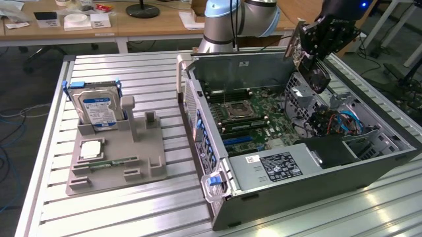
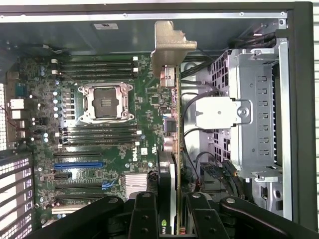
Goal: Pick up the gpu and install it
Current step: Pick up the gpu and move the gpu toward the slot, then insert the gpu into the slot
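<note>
Jaws of the black robot gripper were clamped on the gpu (image 2: 172, 124) (image 1: 314, 72), a thin green circuit board with dark components. Its narrow silver metal bracket (image 2: 172, 45) was at the end away from the jaws. The card stood on edge, held in the air over the open dark grey metal computer case (image 1: 369, 168), close to the case's far wall. In the wrist view it lay between the green motherboard (image 2: 124, 149) with its square silver processor socket (image 2: 105, 102) and the perforated silver drive cage (image 2: 254, 109). The card did not touch the board.

A grey power supply box with a white label (image 1: 277, 165) sat in the case's near corner. The case rested on a ribbed aluminium surface (image 1: 132, 207). Well apart, toward the exterior view's left, a grey plastic fixture (image 1: 151, 148) held an upright silver hard drive with a blue-white label (image 1: 97, 106) and a slim green memory stick (image 1: 112, 162) lying flat.
</note>
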Motion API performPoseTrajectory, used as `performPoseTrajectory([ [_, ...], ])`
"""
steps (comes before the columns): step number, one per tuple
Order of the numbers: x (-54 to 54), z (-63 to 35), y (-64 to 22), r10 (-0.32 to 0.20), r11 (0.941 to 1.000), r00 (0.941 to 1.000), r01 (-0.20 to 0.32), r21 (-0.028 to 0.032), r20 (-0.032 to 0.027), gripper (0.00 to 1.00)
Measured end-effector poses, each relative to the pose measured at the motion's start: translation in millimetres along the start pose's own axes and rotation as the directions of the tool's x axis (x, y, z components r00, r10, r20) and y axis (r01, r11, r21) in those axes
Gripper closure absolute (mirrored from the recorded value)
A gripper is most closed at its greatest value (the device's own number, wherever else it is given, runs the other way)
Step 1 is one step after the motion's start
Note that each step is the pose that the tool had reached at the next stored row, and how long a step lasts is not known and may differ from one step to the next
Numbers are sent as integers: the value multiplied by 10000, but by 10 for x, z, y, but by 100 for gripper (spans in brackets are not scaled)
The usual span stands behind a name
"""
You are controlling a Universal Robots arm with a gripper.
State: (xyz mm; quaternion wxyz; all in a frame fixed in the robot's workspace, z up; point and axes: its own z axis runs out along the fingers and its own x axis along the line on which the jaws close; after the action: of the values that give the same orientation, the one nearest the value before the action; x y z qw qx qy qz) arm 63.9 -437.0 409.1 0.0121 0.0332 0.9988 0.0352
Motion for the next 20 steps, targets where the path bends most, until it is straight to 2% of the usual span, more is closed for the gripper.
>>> performPoseTrajectory([
  [6,1,31,-2,0,10000,10000,0,0,0,73],
  [20,1,33,-3,0,10000,10000,0,1,0,73],
])
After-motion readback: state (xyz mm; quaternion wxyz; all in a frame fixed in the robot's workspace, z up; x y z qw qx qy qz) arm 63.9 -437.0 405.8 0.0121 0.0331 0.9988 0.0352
